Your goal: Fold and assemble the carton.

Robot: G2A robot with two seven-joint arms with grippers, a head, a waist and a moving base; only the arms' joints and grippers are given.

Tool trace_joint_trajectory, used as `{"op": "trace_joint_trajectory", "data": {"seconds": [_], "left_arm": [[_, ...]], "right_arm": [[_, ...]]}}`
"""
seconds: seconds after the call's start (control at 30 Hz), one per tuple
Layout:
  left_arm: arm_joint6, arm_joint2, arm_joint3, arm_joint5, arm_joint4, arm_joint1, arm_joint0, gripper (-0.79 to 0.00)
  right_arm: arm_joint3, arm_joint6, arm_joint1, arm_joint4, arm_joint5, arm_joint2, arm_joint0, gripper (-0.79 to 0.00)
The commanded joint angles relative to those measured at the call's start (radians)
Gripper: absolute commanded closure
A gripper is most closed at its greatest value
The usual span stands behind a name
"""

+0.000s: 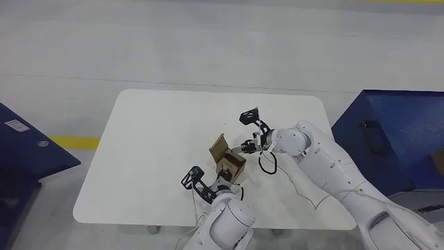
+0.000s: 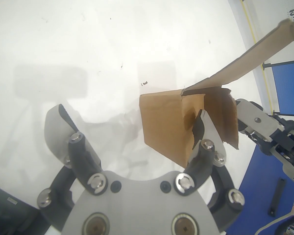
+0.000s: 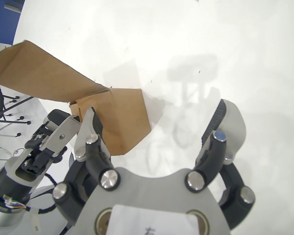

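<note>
The partly folded brown cardboard carton is sitting on the white rounded-corner table, just right of centre in the lower half of the top view. Its long flap is standing up, open. The left gripper, on the arm at the top view's lower edge, is gaping wide, with one finger touching the carton's open end and the other hanging over bare table. The right gripper, on the arm from the right edge, is also spreading wide, one finger pressing against the carton wall.
</note>
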Motion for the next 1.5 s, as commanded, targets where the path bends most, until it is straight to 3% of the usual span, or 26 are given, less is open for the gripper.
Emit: {"op": "trace_joint_trajectory", "data": {"seconds": [0.0, 1.07, 1.23, 1.47], "left_arm": [[0.001, -0.003, 0.011, 0.000, -0.001, -0.003, -0.006, -0.785], [0.047, 0.001, 0.066, 0.000, -0.047, -0.018, -0.033, -0.785], [0.065, 0.010, 0.012, 0.000, -0.065, -0.013, -0.022, -0.785], [0.126, 0.007, -0.143, 0.000, -0.052, 0.022, 0.055, -0.785]], "right_arm": [[-0.001, 0.002, -0.003, -0.007, -0.001, 0.001, -0.001, -0.785], [0.025, 0.032, -0.063, -0.099, 0.022, 0.012, -0.006, -0.785], [0.022, 0.018, -0.062, -0.112, 0.016, 0.031, -0.006, -0.785], [0.010, -0.019, -0.057, -0.119, -0.020, 0.074, -0.005, -0.785]]}}
